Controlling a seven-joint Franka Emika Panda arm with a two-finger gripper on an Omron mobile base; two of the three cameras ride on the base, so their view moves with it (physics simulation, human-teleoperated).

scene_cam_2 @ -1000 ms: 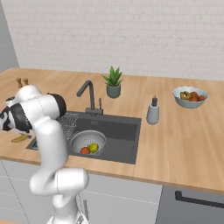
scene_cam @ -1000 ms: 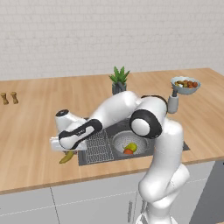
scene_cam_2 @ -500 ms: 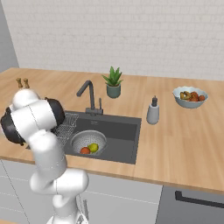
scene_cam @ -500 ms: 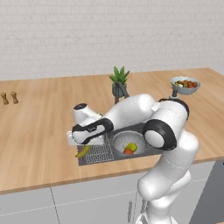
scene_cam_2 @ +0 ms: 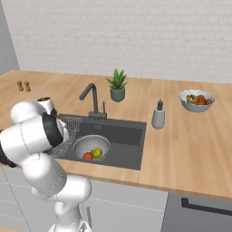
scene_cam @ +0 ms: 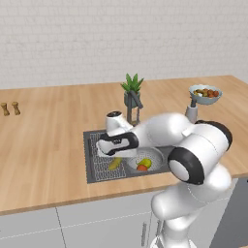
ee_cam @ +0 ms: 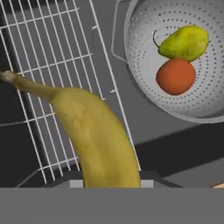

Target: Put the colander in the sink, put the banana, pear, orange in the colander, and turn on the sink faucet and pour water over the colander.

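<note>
My gripper (scene_cam: 114,156) hangs over the left side of the dark sink (scene_cam_2: 129,136) and is shut on the yellow banana (ee_cam: 96,135), which points down above the wire rack (ee_cam: 48,65). The banana (scene_cam: 115,163) shows just below the hand. To its right stands the silver mesh colander (ee_cam: 144,39) in the basin, holding the yellow-green pear (ee_cam: 186,42) and the orange (ee_cam: 176,75). The colander (scene_cam_2: 92,144) sits in front of the dark faucet (scene_cam_2: 93,97), and no water runs from the spout.
A potted plant (scene_cam_2: 117,86) stands behind the sink, a soap dispenser (scene_cam_2: 158,115) at its right corner. A pale blue fruit bowl (scene_cam_2: 196,99) sits farther right. Two small shakers (scene_cam_2: 22,85) are at the far left of the wooden counter.
The arm has swung right, carrying the banana from the counter left of the sink to above the wire rack inside the sink.
</note>
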